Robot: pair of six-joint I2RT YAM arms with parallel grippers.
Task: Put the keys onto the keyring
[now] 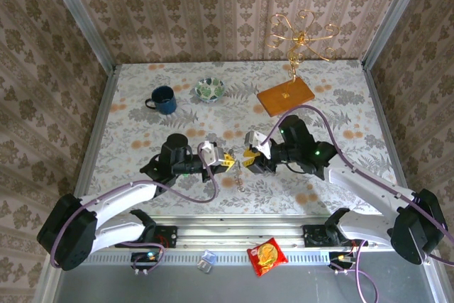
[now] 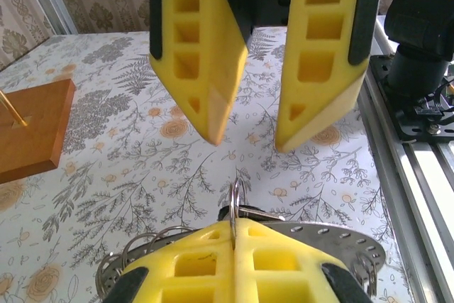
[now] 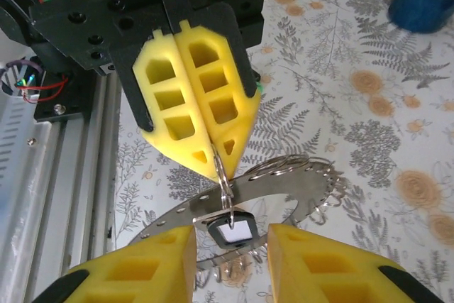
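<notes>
Wallpapered walls on three sides, floral bench (image 1: 340,104); both arms meet nose to nose at its near middle. Left pincer (image 2: 234,226) clamped shut on the keyring (image 2: 235,196); the ring stands upright on edge, pointing out of the tips toward the right pincer (image 2: 250,143), whose jaws are open and touch nothing. One black-framed tag (image 3: 233,230) hangs from the ring, flat face toward the right wrist camera, between the right tips. One perforated metal hoop (image 2: 340,239) hangs in the air below the ring; several small wire rings on its rim, count unclear. Green speck (image 3: 259,88) at the left pincer's edge, too small to identify. Far left: one blue mug (image 1: 164,99), one bowl (image 1: 210,89); far right: one wooden stand (image 1: 285,96); near edge: one red packet (image 1: 267,256).
</notes>
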